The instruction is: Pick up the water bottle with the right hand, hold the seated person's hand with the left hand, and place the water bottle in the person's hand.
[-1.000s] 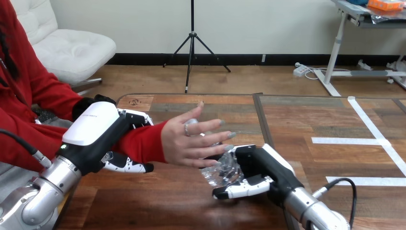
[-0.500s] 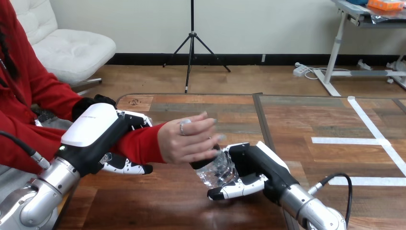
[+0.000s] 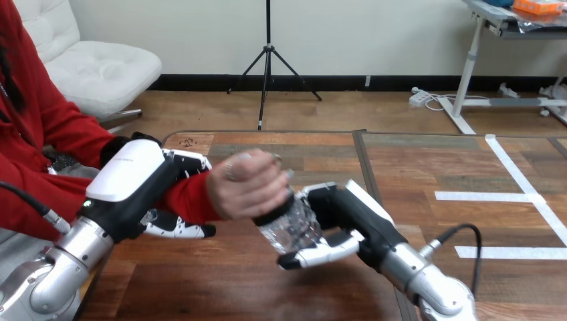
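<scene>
At frame centre the water bottle (image 3: pixel 294 224) is gripped by the right hand (image 3: pixel 348 215), its cap hidden under the person's hand (image 3: pixel 246 190), blurred. The red-sleeved wrist (image 3: pixel 190 200) is clasped by the left hand (image 3: pixel 130 180), lower left.

Crinkled clear plastic water bottle (image 3: pixel 292 225), glossy wood table (image 3: pixel 414 164)
</scene>
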Robot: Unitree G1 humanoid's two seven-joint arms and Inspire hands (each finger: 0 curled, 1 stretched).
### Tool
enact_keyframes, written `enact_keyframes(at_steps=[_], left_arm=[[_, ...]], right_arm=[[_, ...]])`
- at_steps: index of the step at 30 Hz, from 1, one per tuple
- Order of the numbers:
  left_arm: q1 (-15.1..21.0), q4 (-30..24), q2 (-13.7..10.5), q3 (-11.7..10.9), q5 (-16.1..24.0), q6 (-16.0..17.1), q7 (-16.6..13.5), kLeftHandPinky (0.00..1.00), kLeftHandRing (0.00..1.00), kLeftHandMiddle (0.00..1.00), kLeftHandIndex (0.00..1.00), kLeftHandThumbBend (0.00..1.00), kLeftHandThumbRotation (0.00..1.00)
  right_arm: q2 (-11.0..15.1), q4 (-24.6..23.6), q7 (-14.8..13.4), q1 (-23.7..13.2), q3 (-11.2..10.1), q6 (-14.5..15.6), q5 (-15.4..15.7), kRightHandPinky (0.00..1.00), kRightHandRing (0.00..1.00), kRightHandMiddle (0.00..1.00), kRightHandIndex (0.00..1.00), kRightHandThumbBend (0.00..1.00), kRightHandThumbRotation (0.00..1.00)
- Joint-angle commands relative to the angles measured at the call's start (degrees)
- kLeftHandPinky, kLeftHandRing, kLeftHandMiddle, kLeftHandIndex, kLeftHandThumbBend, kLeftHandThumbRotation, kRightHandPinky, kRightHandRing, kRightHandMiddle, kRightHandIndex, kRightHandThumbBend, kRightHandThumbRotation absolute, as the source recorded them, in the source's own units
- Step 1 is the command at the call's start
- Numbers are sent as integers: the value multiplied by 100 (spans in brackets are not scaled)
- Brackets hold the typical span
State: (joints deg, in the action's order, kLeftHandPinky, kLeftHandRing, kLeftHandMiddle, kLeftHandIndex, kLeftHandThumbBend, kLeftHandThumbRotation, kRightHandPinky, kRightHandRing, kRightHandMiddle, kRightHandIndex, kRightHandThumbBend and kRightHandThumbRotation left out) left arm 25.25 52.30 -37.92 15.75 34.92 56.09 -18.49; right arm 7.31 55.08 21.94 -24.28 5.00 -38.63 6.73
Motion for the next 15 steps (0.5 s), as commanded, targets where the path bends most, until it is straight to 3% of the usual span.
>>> enact_keyframes(at_steps=[1, 7, 15], left_arm=[[406, -484, 418, -42, -159, 268, -27, 34, 40, 47, 48, 72, 1], [403, -474, 426, -51, -181, 285, 22, 34, 40, 47, 49, 72, 0], [401, -454, 430, -75, -123, 261, 5, 34, 40, 47, 49, 72, 0]], right_arm=[[-304, -793, -42, -173, 202, -55, -2, 13, 18, 27, 39, 93, 0], [-324, -1255, -110, -45, 326, -112, 29, 12, 17, 25, 40, 93, 1], [-316, -1769, -69, 91, 439, 53, -41, 10, 16, 24, 40, 92, 3]])
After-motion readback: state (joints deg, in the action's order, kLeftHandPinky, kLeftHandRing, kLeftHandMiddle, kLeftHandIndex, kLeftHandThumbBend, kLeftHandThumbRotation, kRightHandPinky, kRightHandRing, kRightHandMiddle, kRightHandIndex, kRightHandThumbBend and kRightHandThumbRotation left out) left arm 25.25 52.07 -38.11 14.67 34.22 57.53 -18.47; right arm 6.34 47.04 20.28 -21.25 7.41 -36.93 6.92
